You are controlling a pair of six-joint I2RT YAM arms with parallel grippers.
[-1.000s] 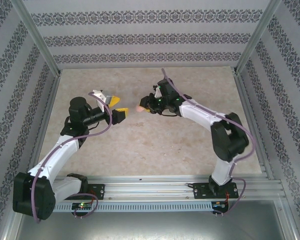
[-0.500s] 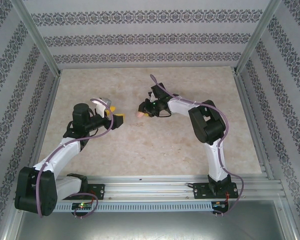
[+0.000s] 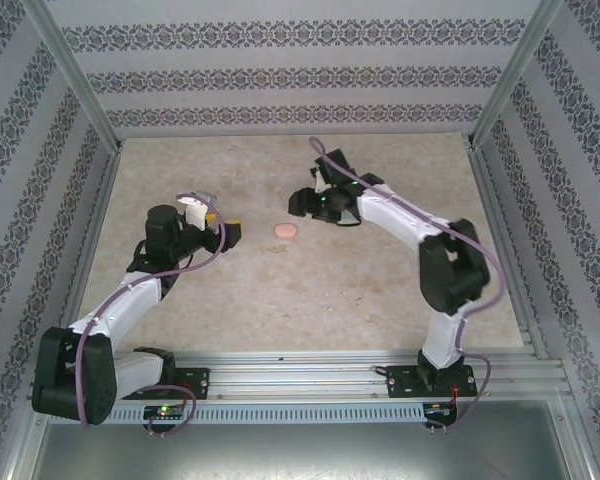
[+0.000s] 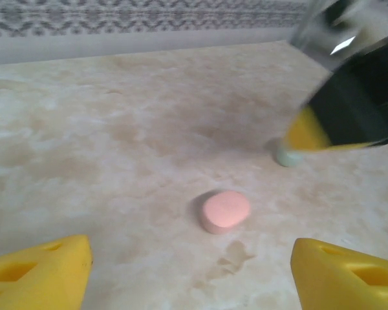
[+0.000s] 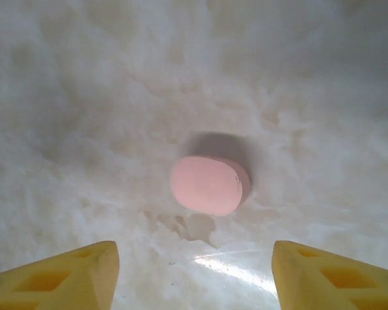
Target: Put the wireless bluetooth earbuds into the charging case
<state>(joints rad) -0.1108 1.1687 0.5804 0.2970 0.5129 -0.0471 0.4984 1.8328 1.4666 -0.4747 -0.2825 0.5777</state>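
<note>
Left wrist view: the left gripper (image 4: pixel 191 261) hangs over the table (image 4: pixel 84 97), its jaws wide apart and empty. Just ahead, near the table's middle, lies the pink charging case (image 4: pixel 225 210). Its lid is shut, so I cannot tell whether buds sit inside. Right of it a mint piece (image 4: pixel 286 157) about as big rests close by the right gripper (image 5: pixel 195 258), whose jaws are likewise apart, holding nothing. The case likely needs opening first. Pinch its narrow sides squarely and low, because the smooth shell could skid.

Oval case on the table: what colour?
The case is pale pink; right wrist view shows it best.
</note>
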